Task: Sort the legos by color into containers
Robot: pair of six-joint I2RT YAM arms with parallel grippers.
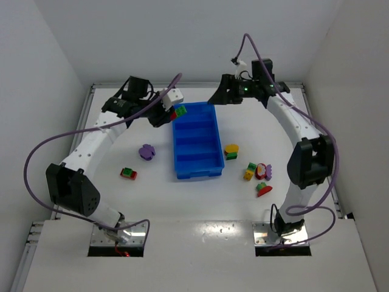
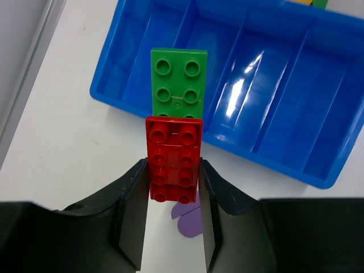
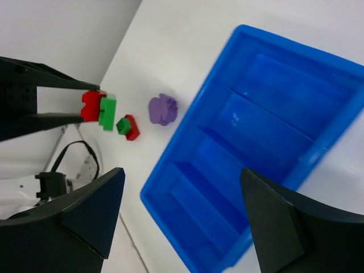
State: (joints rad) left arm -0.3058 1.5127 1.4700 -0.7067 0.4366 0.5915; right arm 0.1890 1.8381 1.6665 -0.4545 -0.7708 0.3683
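The left claw is squeezing a red lego with a green lego stuck to it, up by the far corner of the blue tray, and the right claw is spread wide with nothing in it, so letting go now could drop both colors in the same spot.

Red-and-green lego pair raised at far-left corner of blue four-compartment tray; loose legos on both sides.
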